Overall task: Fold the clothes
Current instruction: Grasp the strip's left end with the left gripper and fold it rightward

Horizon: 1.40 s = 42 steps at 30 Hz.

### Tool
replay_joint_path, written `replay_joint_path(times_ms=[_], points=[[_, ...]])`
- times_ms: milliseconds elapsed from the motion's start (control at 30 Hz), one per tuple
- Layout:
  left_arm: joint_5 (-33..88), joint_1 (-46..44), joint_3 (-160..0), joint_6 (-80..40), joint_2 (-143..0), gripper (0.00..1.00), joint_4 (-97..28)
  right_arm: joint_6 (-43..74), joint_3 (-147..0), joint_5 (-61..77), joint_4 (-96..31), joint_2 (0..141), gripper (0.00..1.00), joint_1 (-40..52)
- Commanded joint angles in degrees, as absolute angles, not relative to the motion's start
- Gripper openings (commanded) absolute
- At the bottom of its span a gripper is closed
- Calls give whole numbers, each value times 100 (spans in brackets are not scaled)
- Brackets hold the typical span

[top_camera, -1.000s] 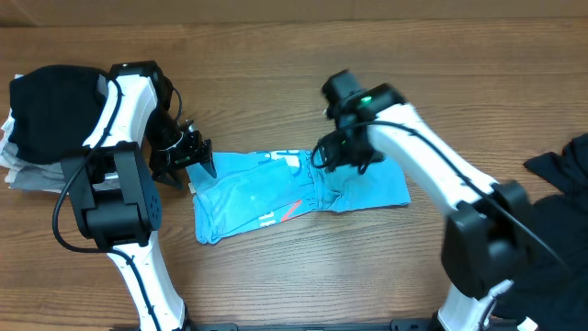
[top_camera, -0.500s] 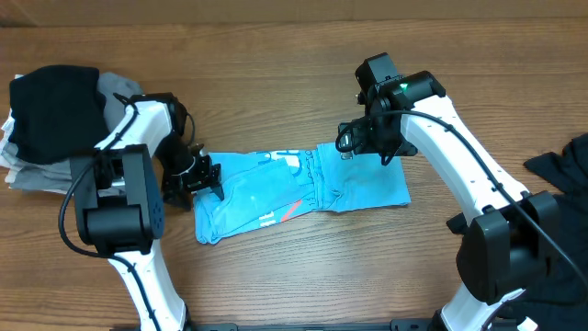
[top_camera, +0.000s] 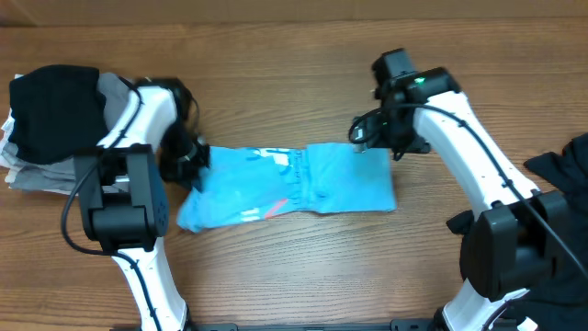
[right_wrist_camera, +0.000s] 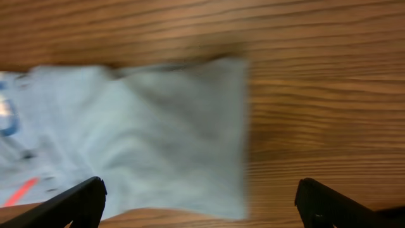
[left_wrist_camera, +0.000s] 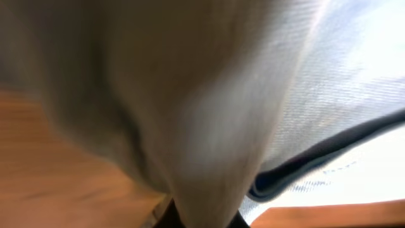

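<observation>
A sky-blue T-shirt [top_camera: 285,179] lies folded into a long band on the wooden table, white and red print showing near its middle. My left gripper [top_camera: 191,158] is shut on the shirt's left end. In the left wrist view, pale fabric [left_wrist_camera: 253,95] fills the frame and bunches down between the dark jaws [left_wrist_camera: 202,218]. My right gripper [top_camera: 377,140] hangs over the shirt's top right corner, wide open and holding nothing. In the right wrist view its two black fingertips [right_wrist_camera: 82,199] stand far apart above the shirt's right end [right_wrist_camera: 158,133].
A black garment [top_camera: 55,110] lies on a stack of grey and white cloth [top_camera: 28,170] at the far left. More black clothes [top_camera: 562,179] sit at the right edge. Bare wood [top_camera: 294,83] runs behind the shirt and in front of it.
My left gripper has shut on the shirt's left end, and the shirt has slid a little leftward. My right gripper has opened fully and moved right, off the shirt's middle.
</observation>
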<state>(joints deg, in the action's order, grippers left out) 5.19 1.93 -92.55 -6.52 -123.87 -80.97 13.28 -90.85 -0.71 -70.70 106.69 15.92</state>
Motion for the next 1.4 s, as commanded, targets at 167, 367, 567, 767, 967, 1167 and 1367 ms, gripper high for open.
replay_joint_path(times_ms=[167,367,567,767,967,1167,1367], points=[[-128,823,-11461,-906,-12383,5,-8986,1214,-9157,-211,-7122,10628,100,596],[722,261,-12164,-1081,-12383,5,-9682,1194,-9157,-209,-7150,10628,100,281],[742,-1197,-12245,-1546,-12385,4,-9544,1155,-9157,-211,-7218,10628,100,250],[687,-2517,-12162,-1712,-12473,8,-8912,1155,-9157,-209,-7277,10628,100,250],[703,-3273,-12156,-1892,-12527,12,-8545,1155,-9157,-209,-7328,10628,100,250],[683,-3356,-12154,-1887,-12527,13,-8635,1155,-9157,-209,-7389,10628,100,250],[235,-3354,-12154,-1761,-12527,16,-8956,1155,-9157,-209,-7404,10628,100,250]])
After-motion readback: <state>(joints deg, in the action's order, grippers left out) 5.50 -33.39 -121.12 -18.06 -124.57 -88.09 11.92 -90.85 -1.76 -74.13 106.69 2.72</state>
